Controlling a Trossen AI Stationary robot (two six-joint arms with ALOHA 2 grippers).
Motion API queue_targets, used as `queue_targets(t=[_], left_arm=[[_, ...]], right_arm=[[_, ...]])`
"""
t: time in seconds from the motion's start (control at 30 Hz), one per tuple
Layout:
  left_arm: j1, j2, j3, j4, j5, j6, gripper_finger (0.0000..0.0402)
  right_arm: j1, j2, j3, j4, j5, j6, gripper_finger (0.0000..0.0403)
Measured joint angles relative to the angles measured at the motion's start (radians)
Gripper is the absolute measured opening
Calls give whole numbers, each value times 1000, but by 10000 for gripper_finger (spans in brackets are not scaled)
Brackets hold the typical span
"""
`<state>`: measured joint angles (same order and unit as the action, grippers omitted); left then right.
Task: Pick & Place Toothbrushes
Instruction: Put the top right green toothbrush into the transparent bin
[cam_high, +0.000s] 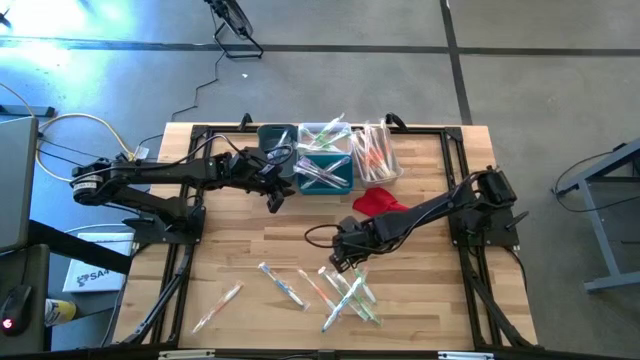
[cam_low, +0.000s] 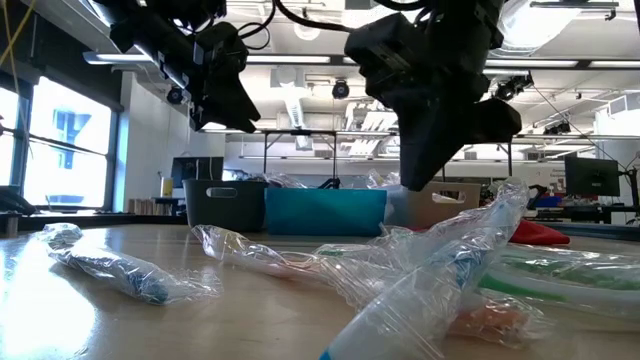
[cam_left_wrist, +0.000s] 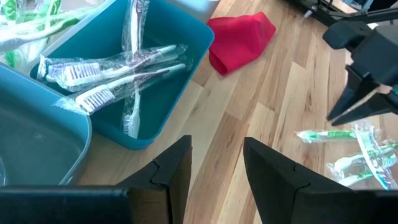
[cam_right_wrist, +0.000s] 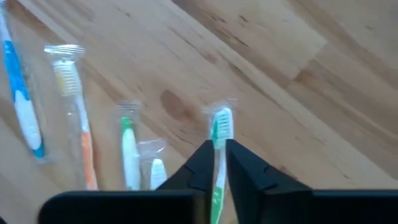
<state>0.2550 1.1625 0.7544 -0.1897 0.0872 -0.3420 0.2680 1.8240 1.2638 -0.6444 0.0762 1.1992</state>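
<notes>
Step in hand: pick-up of one wrapped brush from the loose lot on the wooden table (cam_high: 240, 245).

Right gripper (cam_right_wrist: 216, 163): low centre of the high view, over the scattered toothbrushes (cam_high: 335, 288). Its two dark fingers (cam_right_wrist: 245, 168) are empty, just opening above the green-handled toothbrush (cam_right_wrist: 219, 140); in the right wrist view the wrapped head shows beyond the tips, with the board behind it. The brush still lies on the board.

Left gripper (cam_left_wrist: 216, 168): upper centre of the high view, beside the teal bin (cam_left_wrist: 180, 37). Jaws spread, nothing between them; waiting.

Stock, loose: blue-, orange-, green- and white-handled pieces in clear wrappers, lower middle of the high view, some overlapping.

Stock, binned: white-handled brushes lie in the teal bin; orange-handled ones are in the clear bin (cam_high: 378, 152) just right of it. A grey bin (cam_high: 274, 140) stands to the left.

Other: red cloth (cam_high: 379, 201), between bins and right arm.

Next move, as judged: open, go down and close on the toothbrush, lift straight up to free the wrapper from its neighbours, carry to the bins at upper centre, pass over the red cloth, release over the fitting bin.
</notes>
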Motion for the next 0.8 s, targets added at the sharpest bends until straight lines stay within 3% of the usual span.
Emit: queue_targets(t=[0.23,0.37,0.8], left_arm=[[0,0,0,0,0,0,143],[0,0,0,0,-1,0,143],[0,0,0,-8,-5,0,143]], right_arm=[[0,8,-1,2,12,0,116],[0,18,0,5,11,0,148],[3,112,-1,55,-11,5,155]])
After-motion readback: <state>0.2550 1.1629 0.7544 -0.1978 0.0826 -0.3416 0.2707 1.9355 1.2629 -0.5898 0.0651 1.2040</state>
